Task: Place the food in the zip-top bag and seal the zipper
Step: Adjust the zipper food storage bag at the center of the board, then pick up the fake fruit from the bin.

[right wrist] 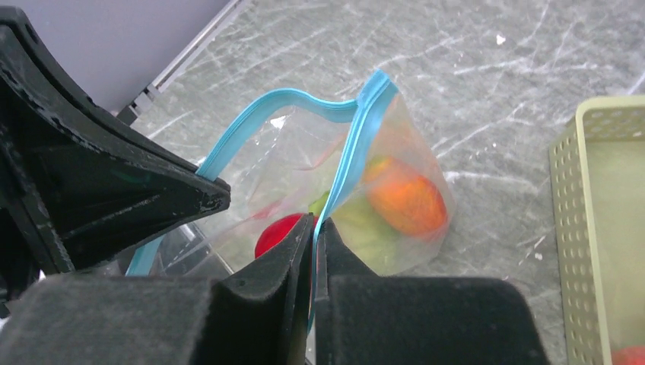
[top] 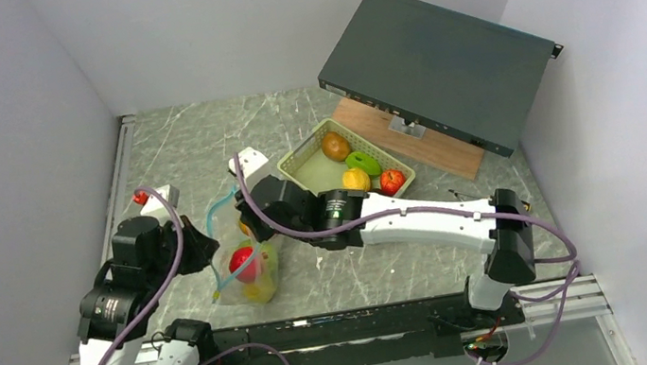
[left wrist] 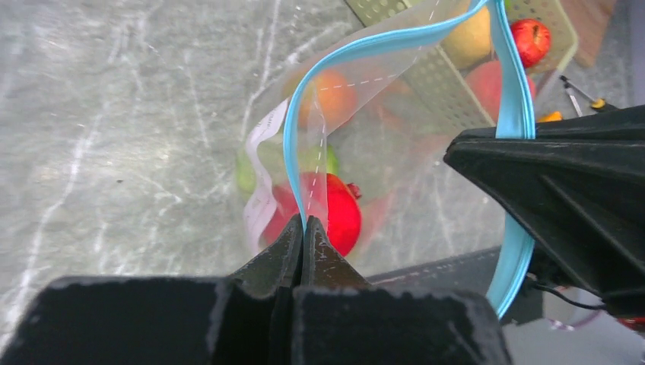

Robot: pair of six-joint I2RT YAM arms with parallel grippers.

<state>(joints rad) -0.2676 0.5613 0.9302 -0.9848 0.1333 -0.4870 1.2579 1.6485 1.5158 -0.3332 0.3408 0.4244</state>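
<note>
The clear zip-top bag [top: 250, 267] hangs open over the table between my two grippers. It holds a red fruit [top: 243, 262], an orange one [right wrist: 403, 201] and green ones. My left gripper [left wrist: 304, 224] is shut on the teal-blue zipper strip [left wrist: 357, 49] at one side of the mouth. My right gripper [right wrist: 316, 224] is shut on the same strip [right wrist: 350, 152] at the other side. In the top view the left gripper [top: 206, 247] and right gripper [top: 253, 219] flank the bag. More food, brown [top: 335, 146], green [top: 361, 163], yellow [top: 356, 179] and red [top: 391, 181], lies in the basket. A yellow slider tab shows at the near end of the strip.
The pale green slatted basket [top: 302, 141] stands right of the bag and shows in the right wrist view [right wrist: 567, 228]. A dark metal chassis [top: 437, 66] leans over a wooden board [top: 431, 156] at the back right. Small white blocks [top: 248, 162] [top: 158, 198] are fixed on top of the grippers.
</note>
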